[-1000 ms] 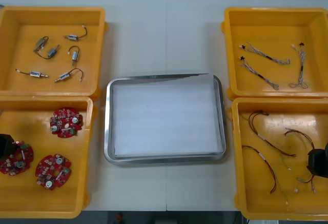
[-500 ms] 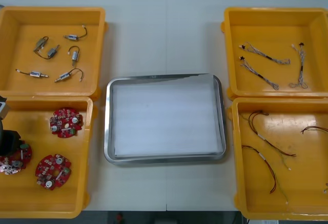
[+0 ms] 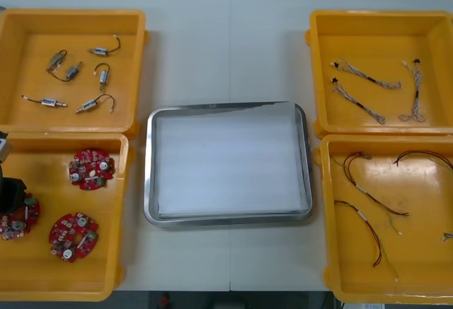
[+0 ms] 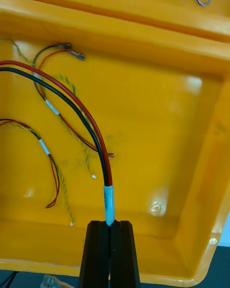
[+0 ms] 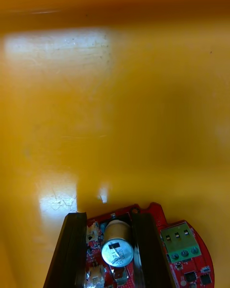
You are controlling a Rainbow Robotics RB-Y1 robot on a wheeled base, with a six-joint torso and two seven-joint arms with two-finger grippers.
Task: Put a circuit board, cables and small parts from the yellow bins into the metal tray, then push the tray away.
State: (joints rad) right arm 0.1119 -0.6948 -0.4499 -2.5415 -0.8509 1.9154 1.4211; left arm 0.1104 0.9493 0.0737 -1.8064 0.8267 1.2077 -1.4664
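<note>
My left gripper [image 3: 13, 194] is down in the near left yellow bin [image 3: 64, 281], over the leftmost red circuit board [image 3: 20, 218]. In the left wrist view its fingers [image 5: 72, 249] stand either side of a silver cylinder on that board [image 5: 184, 249], and the gripper [image 5: 106, 218] is shut on it. My right gripper [image 4: 110, 224] is shut on the taped middle of a red and black cable [image 4: 91, 125], above the near right bin [image 4: 158, 125]. That cable [image 3: 421, 155] arcs toward the right edge in the front view. The metal tray [image 3: 150, 182] lies in the middle, white inside.
Two more circuit boards [image 3: 91, 168] [image 3: 73, 236] lie in the near left bin. The far left bin [image 3: 71, 15] holds several small metal parts [image 3: 78, 83]. Twisted blue and white cables [image 3: 361, 76] lie in the far right bin. Red and yellow cables [image 3: 368, 196] rest in the near right bin.
The left gripper's fingers have closed in around the leftmost board. The right gripper has left the front view at the right, lifting one cable's middle out of the near right bin.
</note>
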